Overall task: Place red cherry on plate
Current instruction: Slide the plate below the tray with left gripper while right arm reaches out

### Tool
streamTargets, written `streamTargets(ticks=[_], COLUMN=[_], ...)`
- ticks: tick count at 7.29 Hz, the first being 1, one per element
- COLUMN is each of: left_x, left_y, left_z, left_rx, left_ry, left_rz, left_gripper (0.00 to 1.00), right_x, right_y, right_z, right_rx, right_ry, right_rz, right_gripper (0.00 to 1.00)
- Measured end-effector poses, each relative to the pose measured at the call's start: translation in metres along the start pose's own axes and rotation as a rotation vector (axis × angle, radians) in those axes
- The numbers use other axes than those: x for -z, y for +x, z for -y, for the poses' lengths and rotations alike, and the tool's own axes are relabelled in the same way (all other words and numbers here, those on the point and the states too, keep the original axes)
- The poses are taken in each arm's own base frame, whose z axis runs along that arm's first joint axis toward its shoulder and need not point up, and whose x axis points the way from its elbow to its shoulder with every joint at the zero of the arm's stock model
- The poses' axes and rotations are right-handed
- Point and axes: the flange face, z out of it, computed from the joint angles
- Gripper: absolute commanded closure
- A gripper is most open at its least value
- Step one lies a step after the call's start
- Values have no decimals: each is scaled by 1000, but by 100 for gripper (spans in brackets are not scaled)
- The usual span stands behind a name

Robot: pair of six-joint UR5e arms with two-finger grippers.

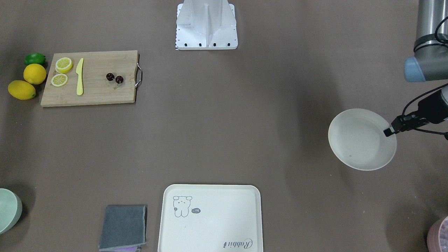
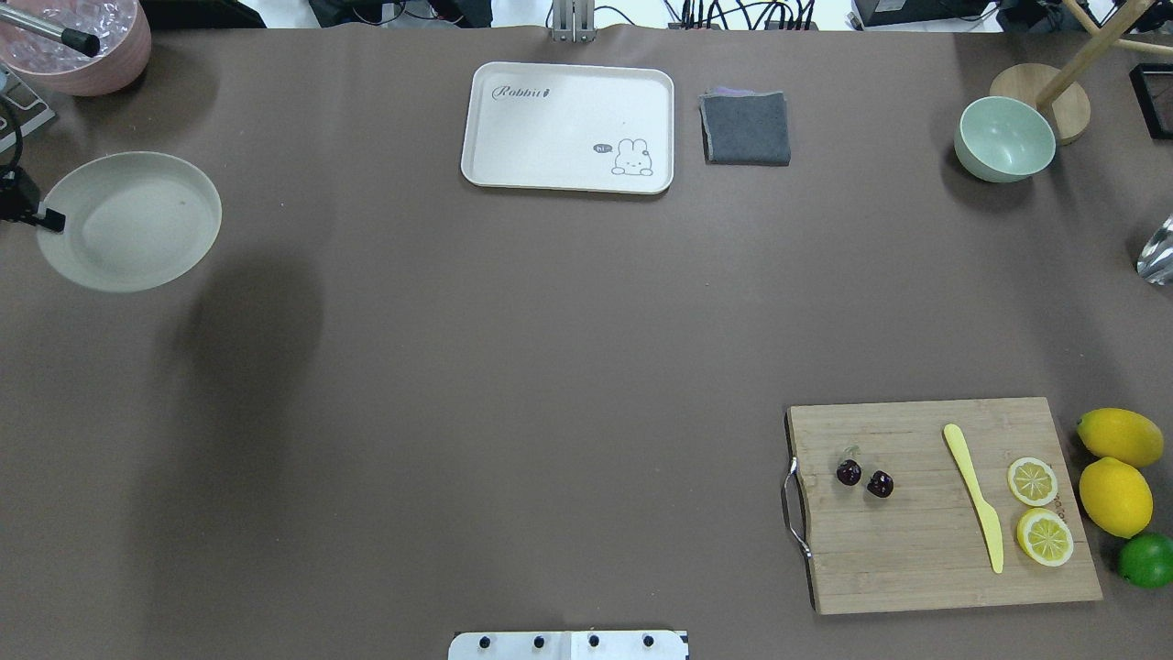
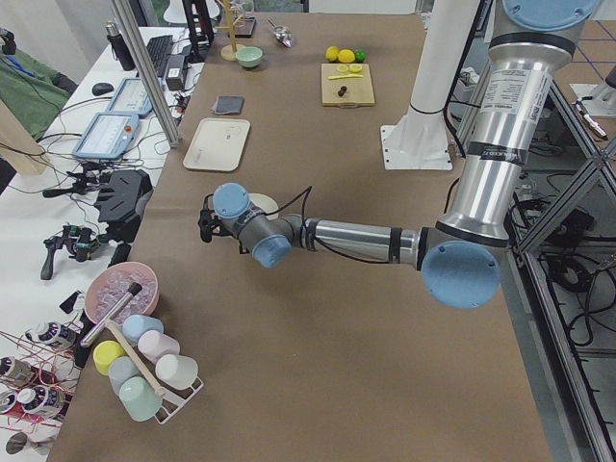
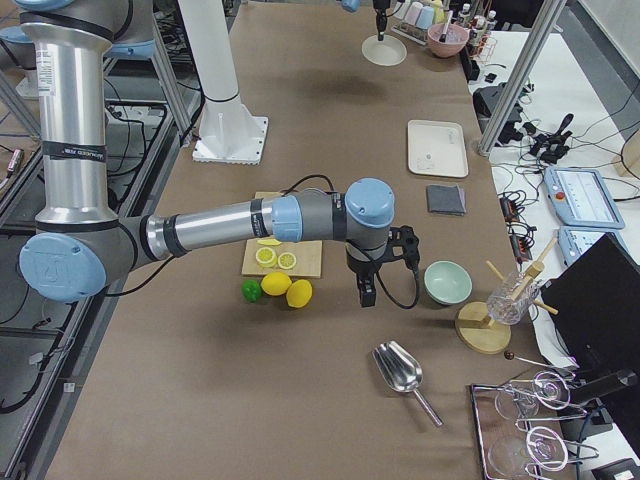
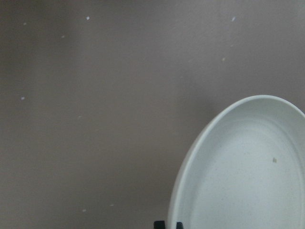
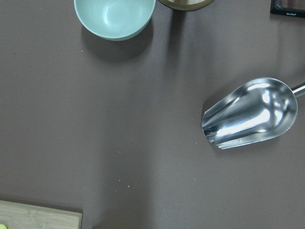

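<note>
The red cherry (image 1: 114, 78), two small dark glossy fruits on thin stems, lies on the wooden cutting board (image 1: 98, 94) on the robot's right side of the table. The round cream plate (image 1: 360, 140) sits far off on the robot's left side. My left gripper (image 1: 387, 132) is at the plate's (image 2: 128, 220) outer rim, shut on the edge. In the left wrist view its tips straddle the plate's (image 5: 248, 171) rim at the bottom. My right gripper (image 4: 365, 295) hangs above the table beyond the lemons, away from the cherry (image 2: 864, 478). I cannot tell if it is open or shut.
The board also carries a yellow knife (image 2: 974, 495) and two lemon slices (image 2: 1033, 481). Two lemons (image 2: 1114, 495) and a lime (image 2: 1145, 559) lie beside it. A rabbit-print tray (image 2: 568, 92), a grey cloth (image 2: 745, 128), a green bowl (image 2: 1005, 137), a metal scoop (image 6: 250, 114) and a pink bowl (image 2: 82, 46) are further off.
</note>
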Motion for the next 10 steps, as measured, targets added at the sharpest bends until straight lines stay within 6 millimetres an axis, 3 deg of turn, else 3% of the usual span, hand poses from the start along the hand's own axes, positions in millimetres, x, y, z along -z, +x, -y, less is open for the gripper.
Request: streamTargets(ticks=[1, 2, 4, 5, 7, 9, 10], left_x=[-25, -50, -105, -127, -165, -196, -210], left_y=[64, 124, 225, 259, 312, 357, 366], left_z=[-22, -46, -105, -133, -188, -242, -267], left_rx=[56, 118, 227, 266, 319, 346, 344], left_ry=[21, 42, 88, 108, 142, 167, 173], left_rz=[-9, -30, -79, -102, -136, -128, -114], left_gripper=[100, 100, 100, 100, 100, 100, 100], right_x=[-3, -7, -22, -29, -37, -53, -66], right_y=[-18, -51, -138, -180, -254, -308, -324], right_z=[8, 23, 58, 68, 65, 46, 35], right_rx=[-7, -22, -57, -64, -59, -63, -59], right_ry=[0, -5, -23, -33, -46, -45, -43], right_rz=[5, 14, 41, 55, 78, 119, 139], right_gripper=[0, 0, 0, 0, 0, 0, 0])
